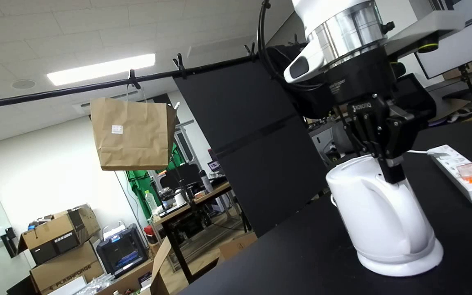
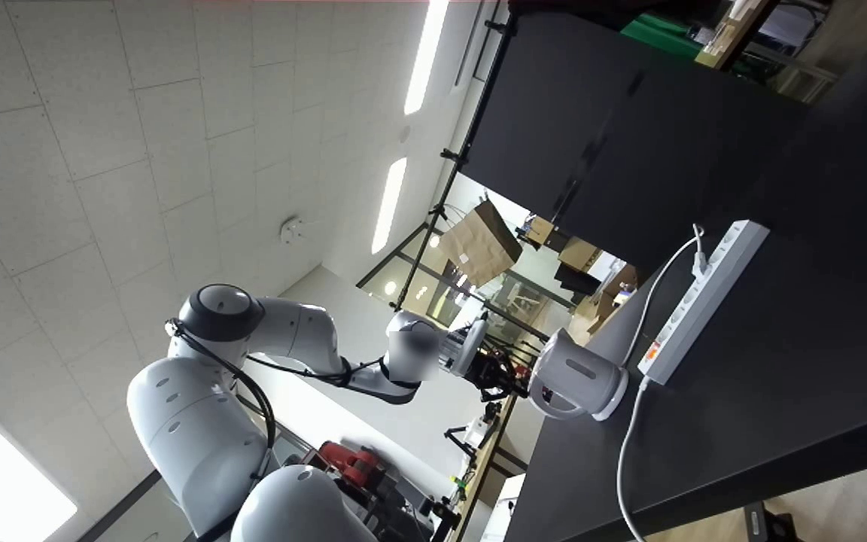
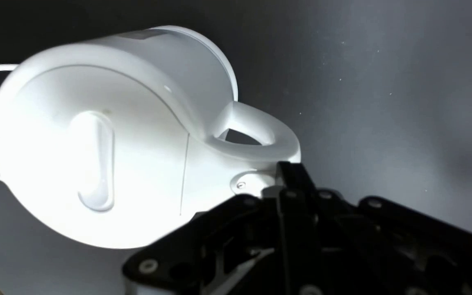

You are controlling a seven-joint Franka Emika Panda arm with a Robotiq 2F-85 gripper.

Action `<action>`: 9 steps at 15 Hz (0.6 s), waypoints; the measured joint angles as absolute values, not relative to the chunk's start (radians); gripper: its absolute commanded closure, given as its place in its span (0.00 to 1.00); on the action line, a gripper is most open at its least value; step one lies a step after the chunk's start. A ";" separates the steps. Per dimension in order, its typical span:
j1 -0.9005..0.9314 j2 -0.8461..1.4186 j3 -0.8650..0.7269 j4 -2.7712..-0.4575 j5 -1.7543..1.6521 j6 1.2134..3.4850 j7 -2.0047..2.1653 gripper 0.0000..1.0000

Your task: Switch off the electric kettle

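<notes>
The white electric kettle (image 1: pixel 363 217) stands upright on its round base on the black table. It shows in an exterior view (image 2: pixel 573 370) and from above in the wrist view (image 3: pixel 146 143). Its lid is down. An oval recess (image 3: pixel 249 182) with a small mark lies on top where the handle (image 3: pixel 256 119) begins. My gripper (image 1: pixel 394 176) is shut, with its fingers together and nothing seen between them. In the wrist view the fingertips (image 3: pixel 290 166) are at the outer end of that recess, at the handle's top. They hide part of the recess; I cannot tell whether they press on it.
A white power strip (image 1: pixel 463 172) with an orange-lit switch lies beside the kettle, also in an exterior view (image 2: pixel 704 301). A thin white cord (image 2: pixel 655 293) runs from it towards the kettle. A black panel (image 1: pixel 256 151) and a paper bag (image 1: pixel 133 135) hang behind the table (image 1: pixel 301 254).
</notes>
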State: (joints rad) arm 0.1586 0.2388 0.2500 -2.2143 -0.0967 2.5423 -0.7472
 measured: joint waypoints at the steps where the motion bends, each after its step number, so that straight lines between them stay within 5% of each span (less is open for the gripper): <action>1: 0.159 0.239 0.250 -2.214 -0.107 2.542 -0.746 1.00; 9: 0.160 0.239 0.228 -2.214 -0.253 2.538 -0.691 1.00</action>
